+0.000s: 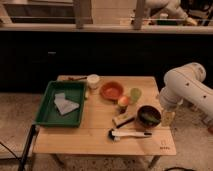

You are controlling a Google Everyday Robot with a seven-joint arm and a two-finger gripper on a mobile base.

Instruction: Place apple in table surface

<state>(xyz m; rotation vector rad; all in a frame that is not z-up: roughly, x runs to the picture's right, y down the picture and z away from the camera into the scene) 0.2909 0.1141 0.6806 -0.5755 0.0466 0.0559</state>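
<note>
The apple [123,101] is small, orange-red with a yellowish patch. It rests on the light wood table surface [90,140], just in front of the orange bowl [111,90] and left of the small green cup [135,94]. My white arm [186,89] comes in from the right. My gripper [167,118] hangs at the table's right edge, beside the dark bowl [149,116] and well apart from the apple. Nothing shows in it.
A green tray [47,112] holding a pale folded cloth [65,105] fills the table's left side. A white cup [93,80] stands at the back. A tan block [121,119] and a white-handled brush [128,134] lie near the front. A dark counter runs behind.
</note>
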